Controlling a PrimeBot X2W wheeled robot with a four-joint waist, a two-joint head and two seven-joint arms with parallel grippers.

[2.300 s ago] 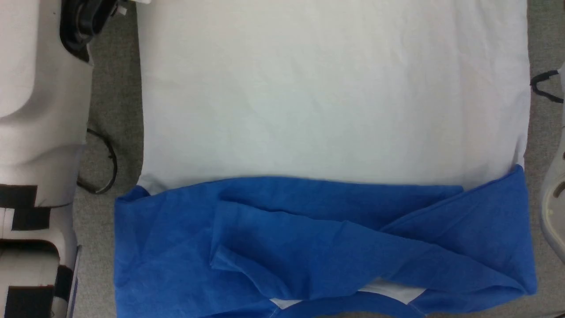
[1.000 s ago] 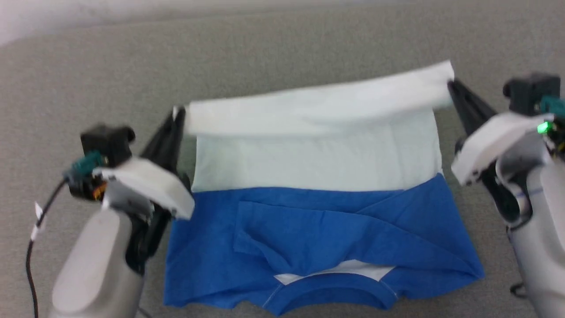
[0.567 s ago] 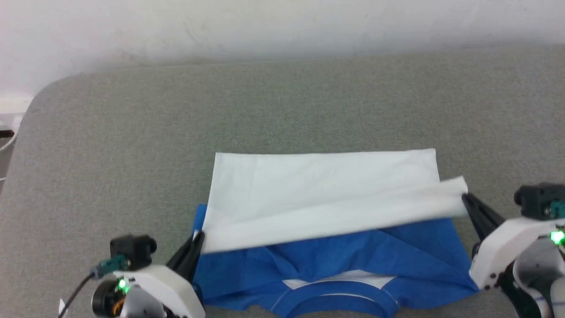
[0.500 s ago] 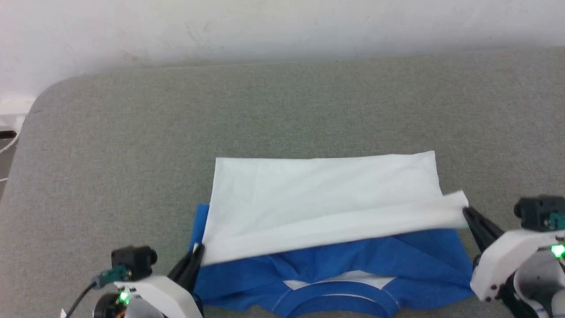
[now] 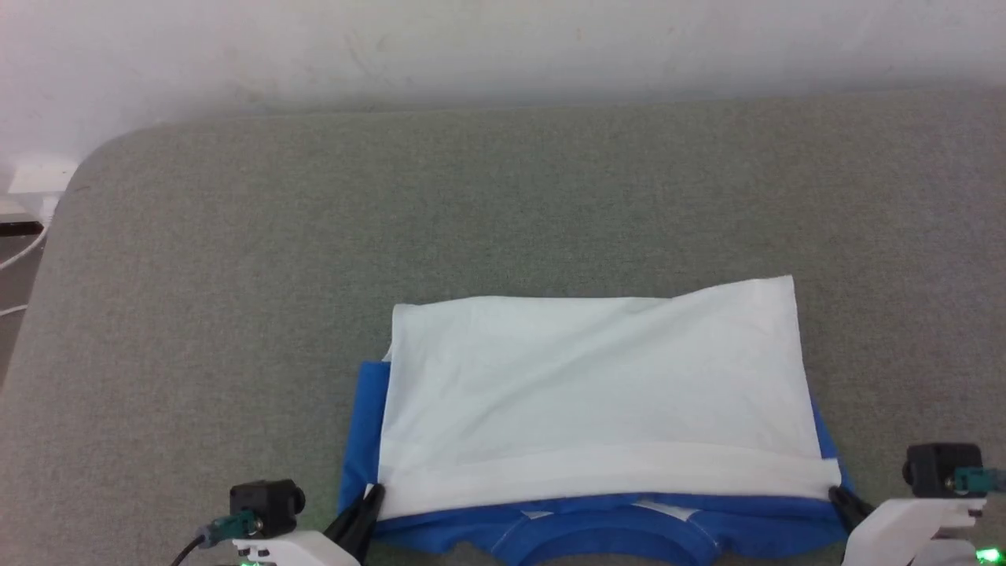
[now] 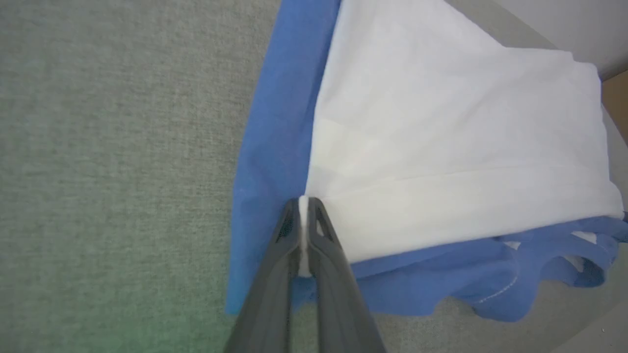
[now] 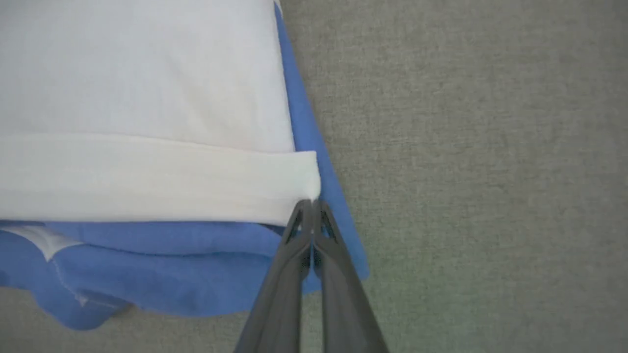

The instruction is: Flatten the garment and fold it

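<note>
The garment (image 5: 597, 393) lies folded on the grey surface, its white body doubled over the blue sleeves and collar at the near edge. My left gripper (image 5: 376, 494) is shut on the white hem's left corner; the left wrist view shows that corner pinched between the left gripper's (image 6: 303, 202) tips, against the garment (image 6: 441, 147). At the right corner my right gripper (image 5: 835, 492) is shut on the hem, and in the right wrist view the right gripper (image 7: 311, 203) clamps the hem's end of the garment (image 7: 147, 98). Blue fabric shows beneath both corners.
The grey padded surface (image 5: 503, 204) stretches far beyond the garment to a white wall (image 5: 471, 47). Its rounded left corner (image 5: 86, 169) drops off beside white cables. Bare grey fabric lies on both sides of the garment.
Both grippers have drawn the white hem toward me over the blue sleeves, down to just above the collar. The fold now lies flatter. The camera has shifted slightly.
</note>
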